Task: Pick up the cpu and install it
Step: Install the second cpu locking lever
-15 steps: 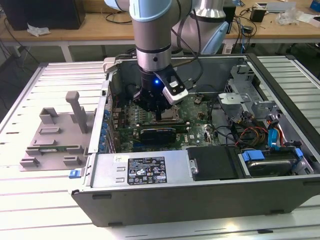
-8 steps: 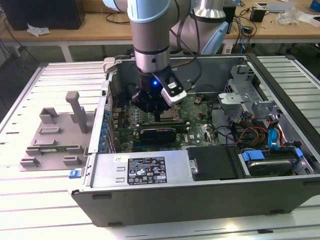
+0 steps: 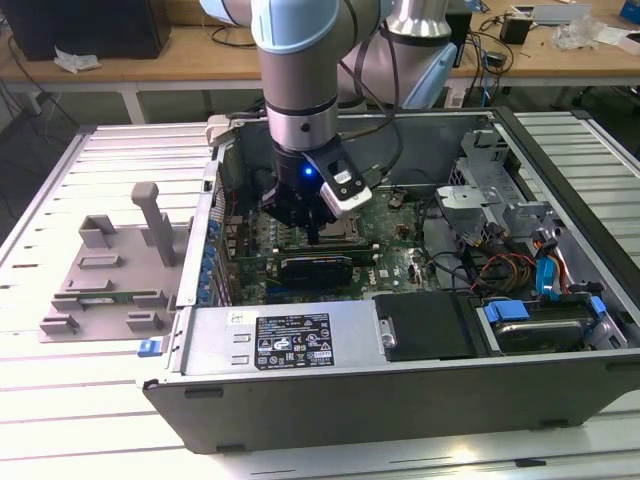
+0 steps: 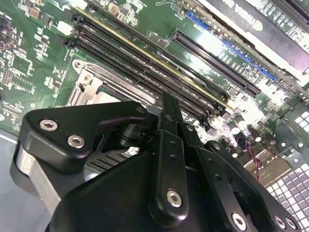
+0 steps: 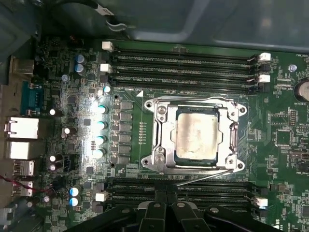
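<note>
The cpu, a flat square chip with a pale silvery top, lies in the metal-framed socket on the green motherboard. My gripper hovers just off one side of the socket, above the memory slots, with its black fingers pressed together and nothing between them. The exterior view has the gripper reaching down into the open computer case, low over the board. The second wrist view looks past the black finger linkage to a corner of the socket.
A long black card stands in a slot beside the gripper. Memory slots flank the socket on two sides. Drive cages and cables fill the exterior view's right of the case. A grey plastic tray with posts lies on the table outside it.
</note>
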You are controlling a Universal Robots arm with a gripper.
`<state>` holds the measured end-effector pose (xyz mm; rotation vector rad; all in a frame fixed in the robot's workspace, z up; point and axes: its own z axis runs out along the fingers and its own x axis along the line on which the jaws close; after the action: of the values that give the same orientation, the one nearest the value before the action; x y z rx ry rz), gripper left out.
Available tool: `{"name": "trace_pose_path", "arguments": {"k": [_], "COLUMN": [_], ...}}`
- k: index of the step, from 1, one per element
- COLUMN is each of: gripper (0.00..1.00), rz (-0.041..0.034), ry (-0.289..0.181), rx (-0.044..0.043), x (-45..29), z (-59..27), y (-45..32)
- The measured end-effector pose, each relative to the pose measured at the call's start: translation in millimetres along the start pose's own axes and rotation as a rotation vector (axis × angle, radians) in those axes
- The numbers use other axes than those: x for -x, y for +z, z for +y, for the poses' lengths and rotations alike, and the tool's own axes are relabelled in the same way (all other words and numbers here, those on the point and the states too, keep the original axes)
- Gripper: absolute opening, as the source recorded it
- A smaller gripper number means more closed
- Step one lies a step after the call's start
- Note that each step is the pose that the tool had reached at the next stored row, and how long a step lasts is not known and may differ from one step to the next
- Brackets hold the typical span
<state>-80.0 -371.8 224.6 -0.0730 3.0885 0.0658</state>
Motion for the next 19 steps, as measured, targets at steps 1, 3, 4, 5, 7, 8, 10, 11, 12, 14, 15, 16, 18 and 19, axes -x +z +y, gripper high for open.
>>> {"name": "trace_pose_path", "arguments": {"k": [1,3,4,5,7,8,10,11,12,14,15,16,18,19], "gripper": [0.11,0.11,0.11,0.11,0.11,0.11,0.11,0.11,0.11,0.11,0.11,0.11,0.11,0.11], "rz": [-0.0007,-0.0012,-0.0016,-0.0018,-0.0023,-0.0024,-0.0027,-0.0029,-0.0033,-0.0041,-0.0044,-0.0048,-0.0051,-0.0053], "ry": [-0.001,-0.003,-0.004,-0.007,-0.012,-0.014,-0.017,-0.019,-0.021,-0.023,-0.025,-0.027,-0.030,-0.032], "rx": [0.0120,0.0252,0.0338,0.0423,0.0555,0.0612,0.0723,0.0789,0.0883,0.1059,0.1141,0.1250,0.1361,0.1433], "x": [-2.2,-3.9,-4.6,-5.1,-5.8,-5.9,-6.2,-6.4,-6.4,-6.5,-6.6,-6.6,-6.7,-6.8], "z": [-0.7,-1.6,-2.4,-3.6,-5.5,-6.6,-9.4,-11.5,-12.4,-13.0,-13.2,-13.5,-13.7,-13.8], "y": [0.8,2.1,3.2,4.3,5.8,6.3,7.2,7.9,8.7,9.6,10.5,11.8,13.5,14.8]}}
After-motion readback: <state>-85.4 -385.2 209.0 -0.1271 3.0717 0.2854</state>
